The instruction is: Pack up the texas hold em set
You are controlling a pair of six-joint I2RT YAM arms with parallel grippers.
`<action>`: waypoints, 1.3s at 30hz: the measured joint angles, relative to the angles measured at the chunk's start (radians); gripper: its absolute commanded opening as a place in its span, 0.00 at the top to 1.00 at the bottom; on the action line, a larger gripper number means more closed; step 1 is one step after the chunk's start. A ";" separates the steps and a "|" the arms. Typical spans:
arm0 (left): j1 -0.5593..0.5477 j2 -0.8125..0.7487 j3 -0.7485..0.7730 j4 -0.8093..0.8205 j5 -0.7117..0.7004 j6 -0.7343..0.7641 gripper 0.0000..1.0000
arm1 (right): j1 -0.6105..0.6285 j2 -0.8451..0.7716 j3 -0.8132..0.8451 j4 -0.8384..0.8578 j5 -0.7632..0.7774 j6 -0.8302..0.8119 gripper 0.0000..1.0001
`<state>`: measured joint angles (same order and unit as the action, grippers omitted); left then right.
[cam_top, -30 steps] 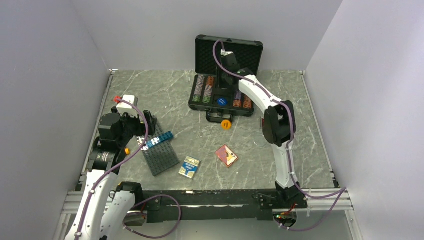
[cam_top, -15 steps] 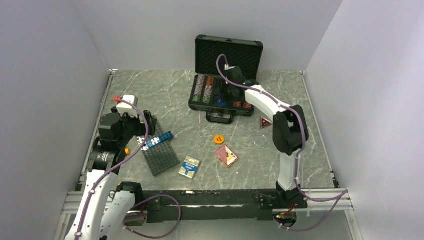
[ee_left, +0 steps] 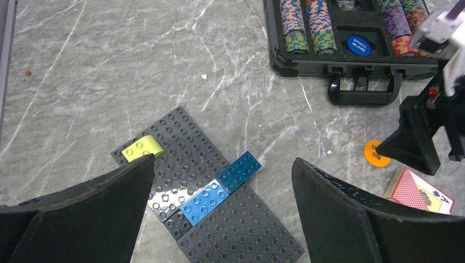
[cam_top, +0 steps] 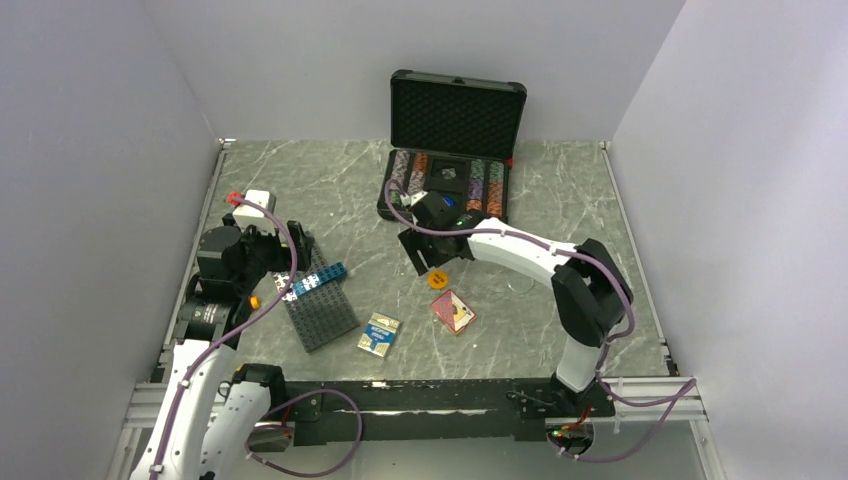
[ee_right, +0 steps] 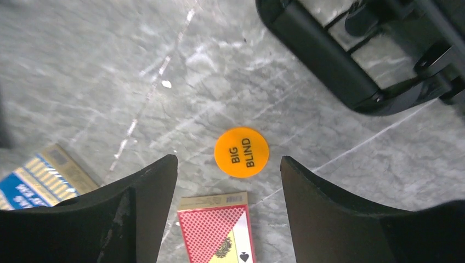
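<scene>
The black case (cam_top: pixel 457 112) stands open at the far side of the desk (cam_top: pixel 300 190), with its lid upright. Inside the case the striped chip rows (ee_left: pixel 307 24) lie in their slots, and a blue disc (ee_left: pixel 358 46) with the words "SMALL BLIND" lies between them. The handle (ee_left: pixel 362 93) is on the near wall of the case.

The right claw (ee_right: pixel 227 160) is released and holds nothing. It hangs above the orange disc (ee_right: pixel 241 152), which is marked "BIG BLIND". This disc lies flat on the desk just in front of the case handle, not touching it. The red card deck (ee_right: pixel 219 230) is just beside the disc, on the side away from the case. The blue card deck (cam_top: pixel 379 334) lies further from the case and to its left.

The left claw (ee_left: pixel 223 161) is also released and empty. It is well apart from the case, to the left and nearer, above the grey building plate (ee_left: pixel 219 219) with blue bricks (ee_left: pixel 219 183) and one yellow-green brick (ee_left: pixel 141 148).
</scene>
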<state>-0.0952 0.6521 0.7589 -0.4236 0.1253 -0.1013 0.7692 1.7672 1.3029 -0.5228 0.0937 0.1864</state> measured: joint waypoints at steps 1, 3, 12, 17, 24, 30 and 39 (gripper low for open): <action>0.000 0.000 0.000 0.000 0.000 0.000 0.01 | 0.001 0.006 -0.015 0.000 -0.002 0.001 0.26; 0.000 0.000 0.000 0.000 0.000 0.000 0.01 | -0.003 0.023 -0.035 0.001 -0.003 0.005 0.27; 0.000 0.000 0.000 0.000 0.000 0.000 0.01 | -0.008 0.109 -0.047 0.001 -0.002 0.008 0.28; 0.000 0.000 0.000 0.000 -0.001 0.000 0.01 | -0.006 0.128 -0.047 0.000 -0.002 0.009 0.29; 0.000 0.000 0.000 0.000 -0.002 0.000 0.01 | -0.006 0.134 -0.047 0.000 -0.002 0.023 0.31; 0.000 0.000 0.000 0.000 -0.002 0.000 0.01 | -0.007 0.144 -0.047 0.000 -0.003 0.031 0.33; 0.000 0.000 0.000 0.000 -0.003 0.000 0.01 | -0.007 0.145 -0.047 0.000 -0.007 0.042 0.39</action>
<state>-0.0952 0.6518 0.7589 -0.4240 0.1223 -0.1013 0.7624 1.9125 1.2564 -0.5232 0.0864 0.2283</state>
